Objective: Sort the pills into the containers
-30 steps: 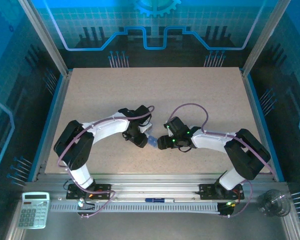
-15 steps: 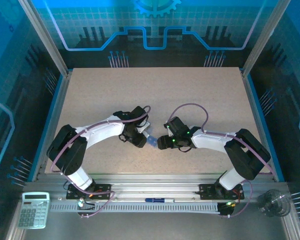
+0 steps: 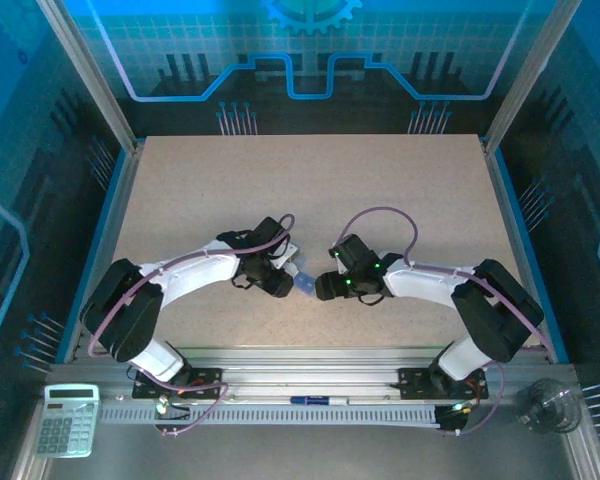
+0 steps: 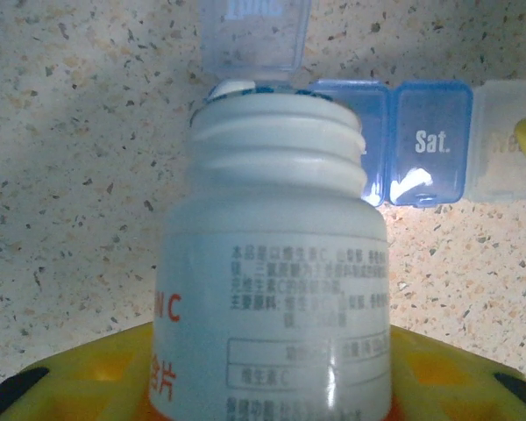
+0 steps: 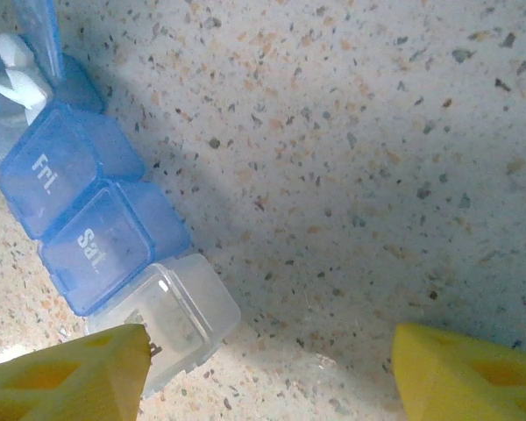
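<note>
Near the speckled beige tabletop's (image 3: 400, 190) middle lay the translucent blue plastic pill box (image 5: 88, 219), one lid (image 4: 250, 31) raised. The left gripper (image 3: 278, 280) clasped a white uncapped plastic bottle (image 4: 272, 263) tipped toward it; the right gripper (image 5: 272, 368) stood open, empty, beside it

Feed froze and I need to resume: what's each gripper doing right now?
Left gripper: closed on the white bottle.
Right gripper: open, holding nothing.
</note>
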### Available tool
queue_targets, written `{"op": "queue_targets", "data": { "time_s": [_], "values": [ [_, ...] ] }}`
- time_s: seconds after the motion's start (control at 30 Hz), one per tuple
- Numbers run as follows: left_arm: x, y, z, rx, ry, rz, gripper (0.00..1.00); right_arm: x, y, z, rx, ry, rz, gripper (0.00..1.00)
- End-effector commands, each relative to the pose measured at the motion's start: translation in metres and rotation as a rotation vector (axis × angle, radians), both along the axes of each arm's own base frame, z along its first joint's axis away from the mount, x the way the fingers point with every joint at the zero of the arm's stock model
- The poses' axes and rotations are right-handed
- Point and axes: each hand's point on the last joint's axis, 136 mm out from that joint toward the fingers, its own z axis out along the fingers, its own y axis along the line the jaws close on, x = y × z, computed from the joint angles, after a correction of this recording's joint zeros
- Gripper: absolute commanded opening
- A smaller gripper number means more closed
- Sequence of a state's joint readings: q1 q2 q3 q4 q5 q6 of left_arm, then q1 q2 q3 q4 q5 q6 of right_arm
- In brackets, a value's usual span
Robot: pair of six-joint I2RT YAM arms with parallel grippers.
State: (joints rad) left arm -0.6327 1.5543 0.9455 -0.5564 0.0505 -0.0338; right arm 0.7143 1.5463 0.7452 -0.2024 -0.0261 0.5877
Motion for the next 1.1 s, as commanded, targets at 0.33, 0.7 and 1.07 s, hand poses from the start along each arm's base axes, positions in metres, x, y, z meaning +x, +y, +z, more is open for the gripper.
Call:
{"op": "queue_targets", "data": {
  "time_s": [0.33, 0.7, 1.07],
  "values": [
    [0.013, -0.008, 0.030, -0.161, -0.167, 0.038, 0.00, -0.001, -0.010, 0.028, -0.022, -0.033, -0.018, 0.80],
    [0.026, -0.022, 0.068, -0.343, -0.354, 0.048, 0.00, 0.016, -0.039, 0.058, -0.005, -0.075, -0.110, 0.80],
    [0.051, -0.052, 0.175, -0.624, -0.696, -0.033, 0.00, 0.048, -0.107, 0.070, -0.040, -0.060, -0.264, 0.80]
  ]
}}
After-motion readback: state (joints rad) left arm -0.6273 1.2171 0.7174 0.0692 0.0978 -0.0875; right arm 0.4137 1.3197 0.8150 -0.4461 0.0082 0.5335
